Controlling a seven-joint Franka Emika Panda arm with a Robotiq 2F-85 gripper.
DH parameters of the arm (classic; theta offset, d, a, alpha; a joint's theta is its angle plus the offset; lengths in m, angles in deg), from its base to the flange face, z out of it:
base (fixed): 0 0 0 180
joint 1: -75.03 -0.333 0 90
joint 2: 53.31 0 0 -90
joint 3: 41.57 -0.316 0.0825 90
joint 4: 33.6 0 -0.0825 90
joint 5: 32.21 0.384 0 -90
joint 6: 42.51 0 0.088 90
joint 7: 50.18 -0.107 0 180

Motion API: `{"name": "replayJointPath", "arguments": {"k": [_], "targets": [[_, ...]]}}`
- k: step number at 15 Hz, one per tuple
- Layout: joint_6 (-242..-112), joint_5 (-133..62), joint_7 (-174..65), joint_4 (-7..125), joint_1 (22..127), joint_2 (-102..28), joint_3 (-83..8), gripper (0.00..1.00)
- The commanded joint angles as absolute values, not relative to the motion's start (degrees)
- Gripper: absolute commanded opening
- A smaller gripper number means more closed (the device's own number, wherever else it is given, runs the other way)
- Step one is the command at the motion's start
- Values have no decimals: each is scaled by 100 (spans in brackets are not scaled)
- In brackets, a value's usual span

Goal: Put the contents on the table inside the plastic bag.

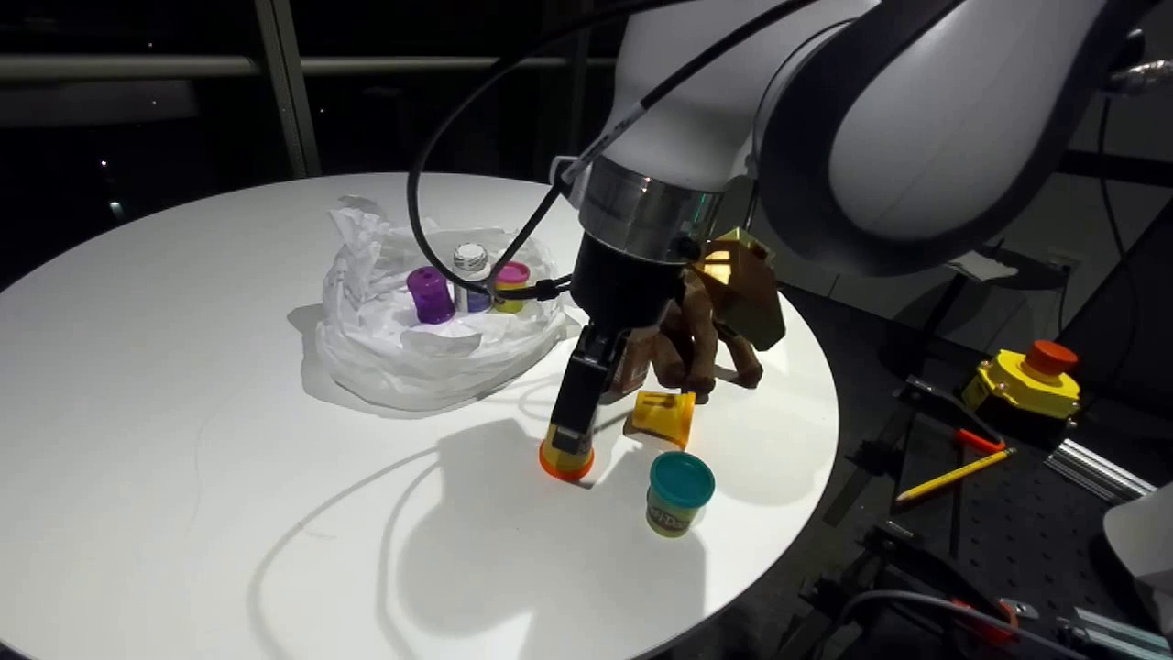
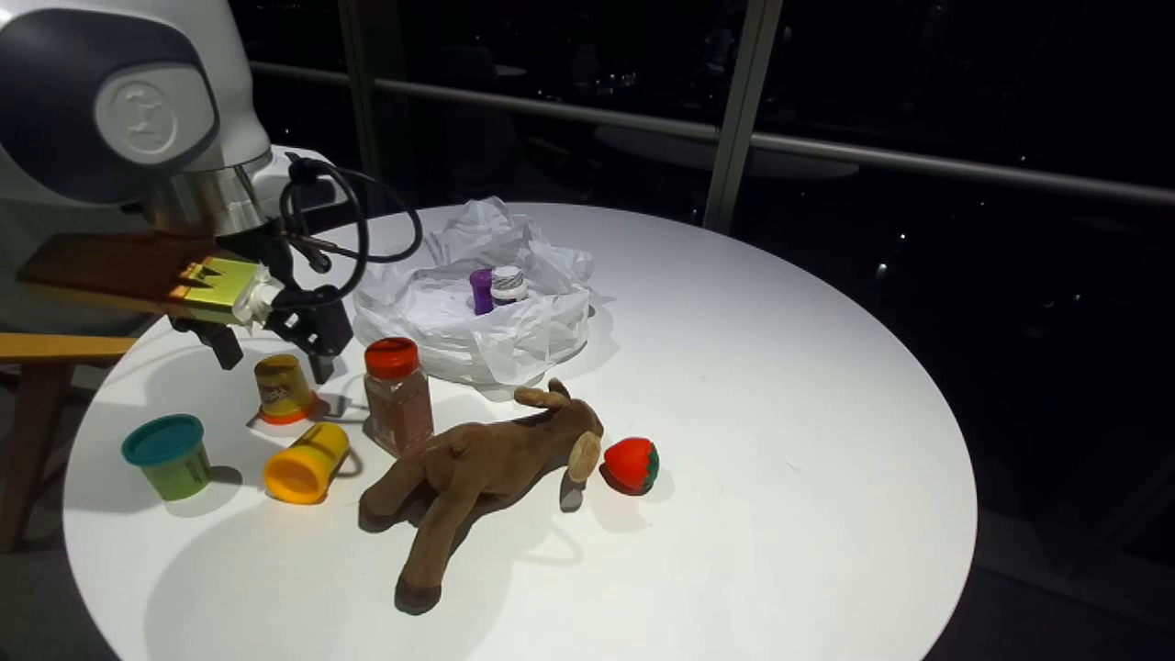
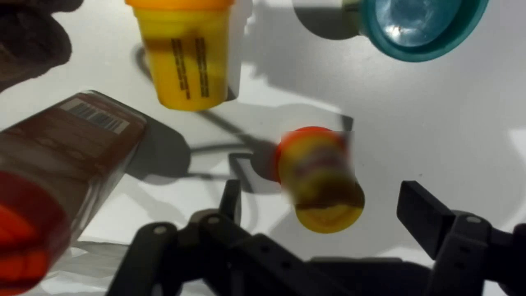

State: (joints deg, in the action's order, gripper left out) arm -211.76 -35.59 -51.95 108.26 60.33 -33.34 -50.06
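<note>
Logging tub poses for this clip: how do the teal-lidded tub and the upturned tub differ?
The teal-lidded tub stands lid up; the upturned tub rests on its orange-red lid. The open hand is over the upturned tub, not the teal-lidded tub. Both stand on the table, outside the bag.

The teal-lidded tub (image 1: 678, 497) reads Play-Doh, and the red-lidded jar (image 3: 68, 172) bears a barcode (image 3: 95, 116).

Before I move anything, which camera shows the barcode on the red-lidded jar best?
The wrist view: the barcode faces the camera, its stripes showing. Both exterior views show the jar, but no barcode that I can make out.
</note>
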Motion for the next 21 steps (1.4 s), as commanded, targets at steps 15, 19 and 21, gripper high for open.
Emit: {"name": "replayJointPath", "arguments": {"k": [15,19,21], "targets": [[-19532,-4411,-6196,9666,5515,-4047,-4393,18],[-19078,-4577,-6171,8805,5711,-3803,-4571,18],[-19122,-4621,-6090,8544,5779,-3581,-4553,18]]}}
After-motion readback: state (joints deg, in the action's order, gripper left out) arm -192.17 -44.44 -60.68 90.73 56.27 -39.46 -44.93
